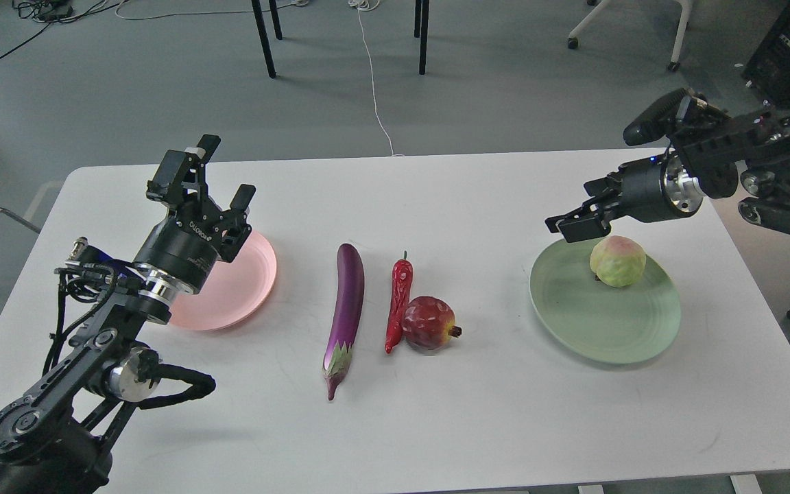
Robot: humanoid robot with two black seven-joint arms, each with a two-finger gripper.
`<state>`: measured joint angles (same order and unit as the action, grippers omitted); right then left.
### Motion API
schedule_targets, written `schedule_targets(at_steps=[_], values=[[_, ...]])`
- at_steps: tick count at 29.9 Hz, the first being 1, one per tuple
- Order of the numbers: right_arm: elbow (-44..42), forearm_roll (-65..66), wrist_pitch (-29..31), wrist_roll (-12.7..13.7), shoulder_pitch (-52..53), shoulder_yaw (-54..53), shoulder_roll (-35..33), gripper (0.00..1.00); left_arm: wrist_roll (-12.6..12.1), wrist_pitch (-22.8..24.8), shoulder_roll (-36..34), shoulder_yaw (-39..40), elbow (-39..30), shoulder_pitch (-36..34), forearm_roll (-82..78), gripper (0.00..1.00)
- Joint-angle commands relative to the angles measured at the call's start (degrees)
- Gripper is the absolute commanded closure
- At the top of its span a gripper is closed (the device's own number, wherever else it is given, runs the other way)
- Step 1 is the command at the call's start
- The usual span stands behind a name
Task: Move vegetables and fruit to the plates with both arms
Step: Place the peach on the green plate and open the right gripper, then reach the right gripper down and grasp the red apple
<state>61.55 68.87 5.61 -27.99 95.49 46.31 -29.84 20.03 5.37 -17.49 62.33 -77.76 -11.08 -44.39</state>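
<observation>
The pale green fruit with a pink blush (618, 261) lies on the far right part of the mint green plate (587, 322). My right gripper (577, 218) hovers just up and left of it, open and empty. My left gripper (225, 171) is open and empty, held above the far edge of the pink plate (241, 288), which has nothing on it. The purple eggplant (347, 302), the red chili pepper (398, 298) and the dark red pomegranate (428, 322) lie side by side on the white table between the plates. The chili touches the pomegranate.
The white table (436, 425) has bare surface along its front and back. Black chair legs (265, 41) and a white cable (374, 89) are on the grey floor beyond the far edge. My left arm's elbow (127, 374) sits over the front left.
</observation>
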Motion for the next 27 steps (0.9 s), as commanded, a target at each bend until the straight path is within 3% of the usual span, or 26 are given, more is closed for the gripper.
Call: schedule_targets(at_steps=[1,9,16,27], values=[[6.47,-5.06,1.07,-0.01,4.88,0.80,4.25,0.03,0.01,0.00,-0.09,-0.02,-0.02,0.10,0.00,0.00],[5.43,-7.08,0.46,-0.01,5.41,5.55,18.40,0.03,0.01,-0.09,-0.17,0.16,-0.02,0.18,0.00,0.00],[-1.77,-9.11,0.11,-0.01,2.43,6.95,28.85,0.03,0.01,-0.09,-0.26,0.25,-0.02,0.27,0.00,0.00],[-5.21,-10.87,0.11,-0.01,0.14,8.89,29.84,0.04,0.01,-0.09,-0.35,0.69,-0.02,0.36,0.00,0.00]])
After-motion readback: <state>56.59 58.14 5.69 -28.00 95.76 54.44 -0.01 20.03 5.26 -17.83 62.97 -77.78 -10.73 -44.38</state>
